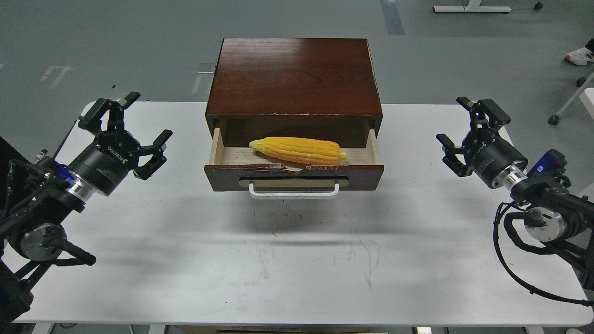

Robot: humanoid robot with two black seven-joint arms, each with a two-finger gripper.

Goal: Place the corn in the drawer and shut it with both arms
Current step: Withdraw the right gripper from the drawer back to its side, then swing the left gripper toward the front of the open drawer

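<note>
The yellow corn (298, 150) lies lengthwise inside the open drawer (294, 177), tapered end to the left. The drawer is pulled out of the dark wooden cabinet (294, 76); its front has a beige oval plate and a white bar handle (294, 191). My left gripper (126, 124) is open and empty, above the table left of the drawer. My right gripper (464, 127) is open and empty, above the table right of the drawer. Both are well apart from the cabinet.
The cabinet stands at the back middle of the white table (297, 260). Grey floor lies beyond the table, with a chair wheel (553, 120) at the far right.
</note>
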